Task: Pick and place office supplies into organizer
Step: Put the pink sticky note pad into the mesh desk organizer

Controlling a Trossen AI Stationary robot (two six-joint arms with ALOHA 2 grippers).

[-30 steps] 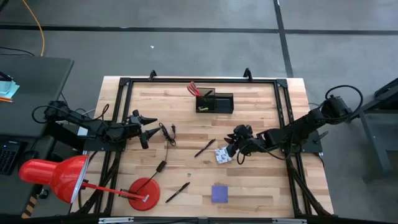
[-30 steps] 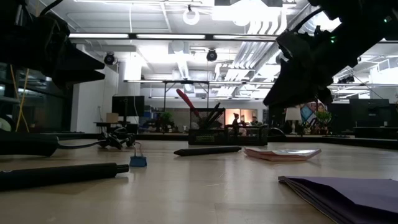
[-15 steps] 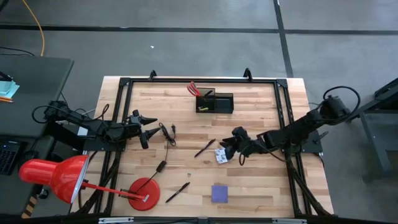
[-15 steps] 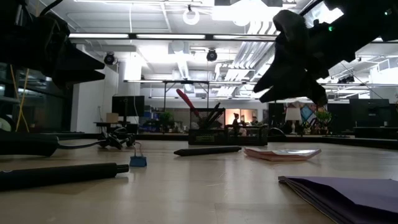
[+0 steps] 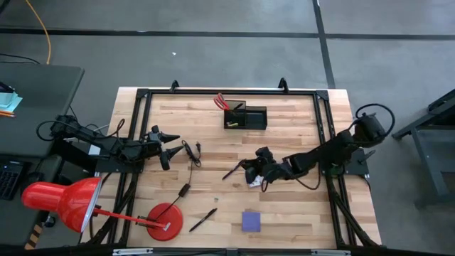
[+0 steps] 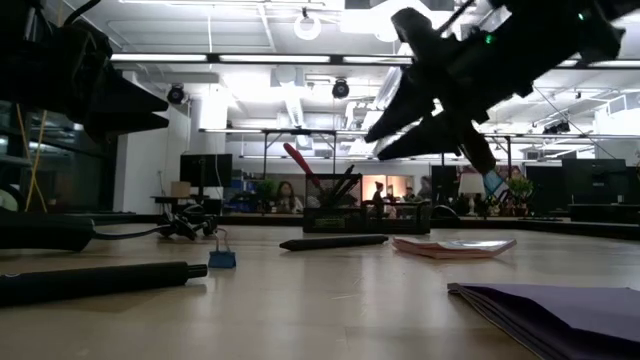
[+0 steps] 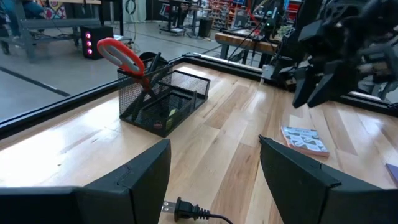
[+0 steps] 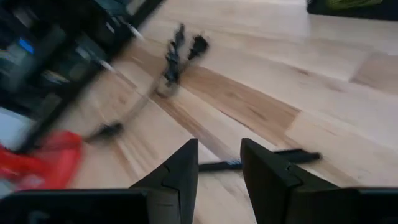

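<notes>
So there's a red desk lamp [image 5: 60,201] hanging off the wooden table's [image 5: 298,220] near left corner, its round base [image 5: 164,221] sitting on the wood. A thin black cable [image 5: 190,153] trails nearby, and people [image 6: 283,196] sit way back.

high: overhead, straight down, far
low: tabletop level, facing across
wrists: close, forward
shared: organizer [image 5: 246,116] in high, low, left wrist

white packet [image 5: 254,180] partly under right gripper [image 5: 249,168], purple pad [image 6: 560,305] cut by low view's edge
</notes>
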